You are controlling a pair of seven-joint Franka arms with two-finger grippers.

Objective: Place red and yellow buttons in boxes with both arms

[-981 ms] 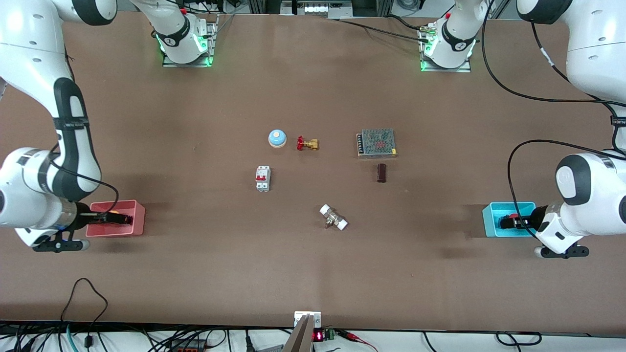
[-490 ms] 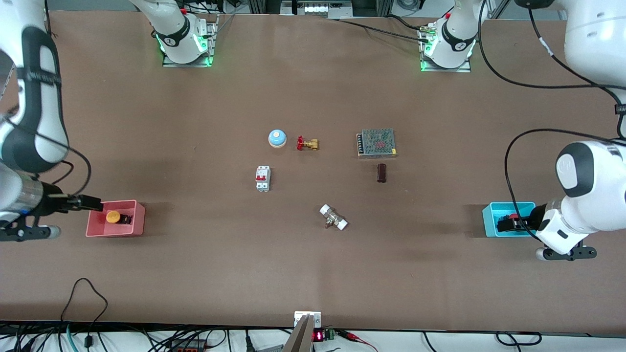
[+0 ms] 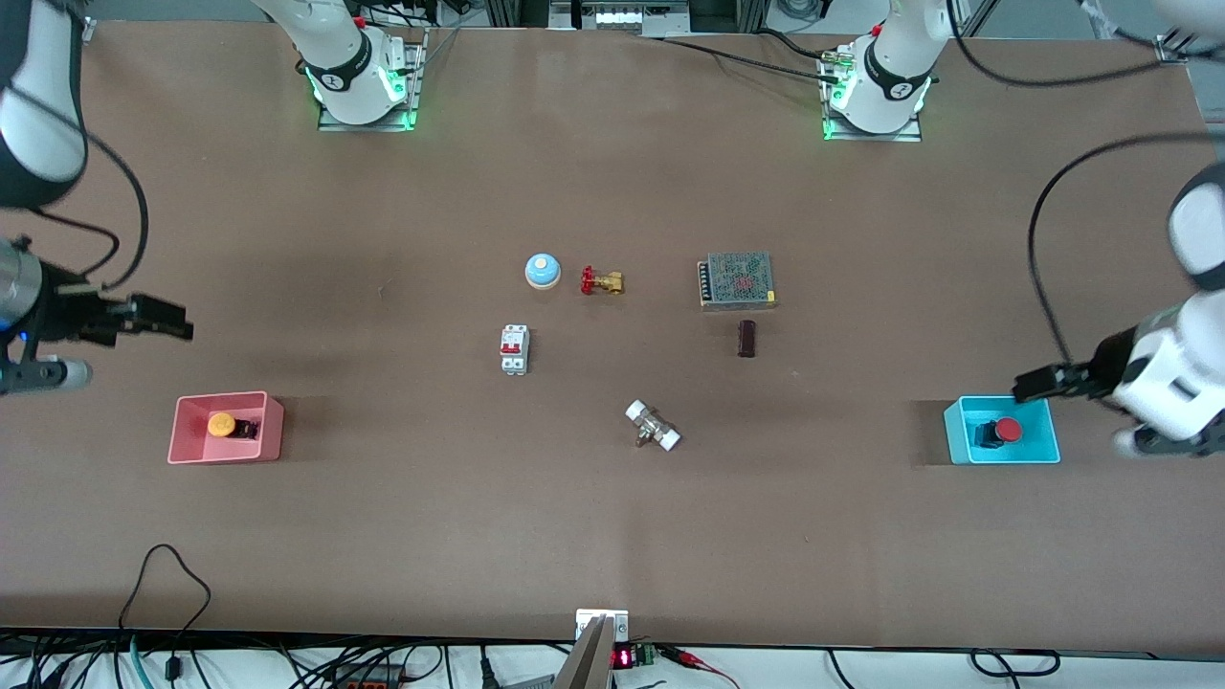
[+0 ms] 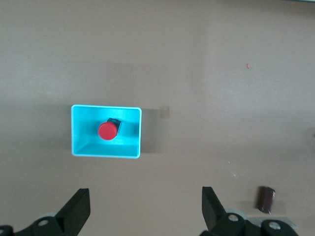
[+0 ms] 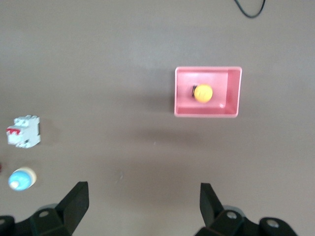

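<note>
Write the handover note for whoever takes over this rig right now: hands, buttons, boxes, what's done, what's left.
Left hand: open, empty, in the air by the cyan box.
Right hand: open, empty, over bare table above the pink box.
Red button lies in the cyan box; yellow button lies in the pink box.
Done: both buttons are boxed.
Left: probably only parking the arms.

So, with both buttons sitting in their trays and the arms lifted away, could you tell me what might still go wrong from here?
Little is left to fail. The left gripper, open, hangs well clear of the cyan tray's rim; only coming down low again could nudge it and tip the red button. The right gripper, open, is over bare table beside the pink tray with the yellow button; its looping cable might snag.
</note>
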